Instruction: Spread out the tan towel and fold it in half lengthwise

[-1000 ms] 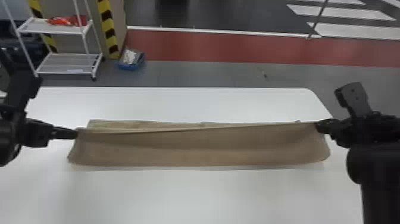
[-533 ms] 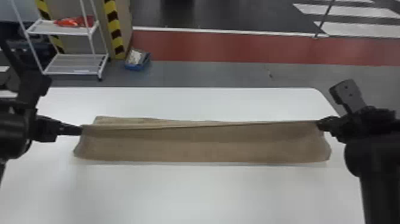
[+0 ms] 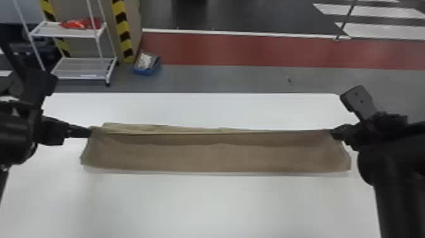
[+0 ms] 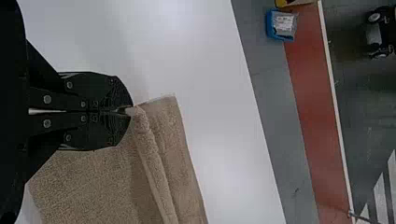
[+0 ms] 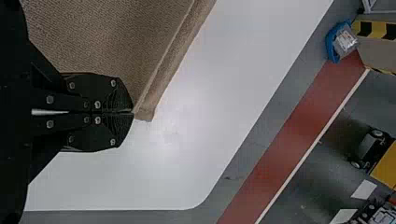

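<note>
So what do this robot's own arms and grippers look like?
The left arm and right arm are black with rounded housings; the right carries a dark plate with two small dots. The left gripper and right gripper have flat black fingers with silvery screw heads and finely ridged tips.
</note>
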Robot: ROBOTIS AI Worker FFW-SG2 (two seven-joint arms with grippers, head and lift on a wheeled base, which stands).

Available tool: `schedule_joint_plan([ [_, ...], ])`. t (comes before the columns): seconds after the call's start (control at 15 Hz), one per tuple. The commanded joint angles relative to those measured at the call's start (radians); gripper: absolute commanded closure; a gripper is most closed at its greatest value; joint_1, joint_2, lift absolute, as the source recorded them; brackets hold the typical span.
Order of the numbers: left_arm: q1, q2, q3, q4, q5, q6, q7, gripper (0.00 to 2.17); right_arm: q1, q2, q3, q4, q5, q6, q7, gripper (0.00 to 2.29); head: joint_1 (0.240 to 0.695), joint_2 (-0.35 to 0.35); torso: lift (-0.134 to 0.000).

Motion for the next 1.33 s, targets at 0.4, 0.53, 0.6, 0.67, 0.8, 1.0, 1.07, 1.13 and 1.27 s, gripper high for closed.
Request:
schedule_joint_plan([
  [0.4, -0.034, -0.022, -0.013, -0.031, -0.004, 0.034, 0.004, 1.43, -0.019, -0.002, -0.013, 0.064, 0.009, -0.025, -0.014, 1.42, 0.695, -0.095, -0.123],
  [0.53, -0.049, -0.025, -0.016, -0.031, -0.005, 0.037, 0.004, 1.43, -0.019, -0.005, -0.016, 0.07, 0.006, -0.025, -0.014, 1.42, 0.695, -0.1, -0.123],
  [0.6, -0.058, -0.026, -0.024, -0.029, -0.007, 0.04, 0.006, 1.43, -0.016, -0.007, -0.016, 0.07, 0.006, -0.025, -0.014, 1.42, 0.695, -0.102, -0.123],
  [0.67, -0.064, -0.029, -0.031, -0.022, -0.008, 0.037, 0.009, 1.43, -0.014, -0.007, -0.018, 0.07, 0.004, -0.028, -0.014, 1.42, 0.695, -0.104, -0.123],
  [0.8, -0.069, -0.037, -0.042, -0.009, -0.005, 0.037, 0.029, 1.43, -0.01, -0.01, -0.028, 0.072, -0.004, -0.034, -0.014, 1.42, 0.695, -0.111, -0.123],
  [1.0, -0.072, -0.057, -0.044, -0.008, 0.003, 0.034, 0.073, 1.43, 0.001, -0.01, -0.035, 0.078, -0.005, -0.049, -0.021, 1.42, 0.695, -0.119, -0.123],
  [1.07, -0.073, -0.063, -0.044, -0.008, 0.006, 0.034, 0.089, 1.43, 0.004, -0.012, -0.038, 0.078, -0.008, -0.052, -0.023, 1.42, 0.695, -0.12, -0.123],
  [1.13, -0.073, -0.065, -0.042, -0.008, 0.009, 0.034, 0.101, 1.43, 0.007, -0.013, -0.042, 0.076, -0.014, -0.052, -0.021, 1.42, 0.695, -0.122, -0.123],
  [1.27, -0.078, -0.065, -0.038, -0.008, 0.015, 0.037, 0.113, 1.43, 0.013, -0.016, -0.051, 0.07, -0.027, -0.052, -0.021, 1.42, 0.695, -0.127, -0.123],
])
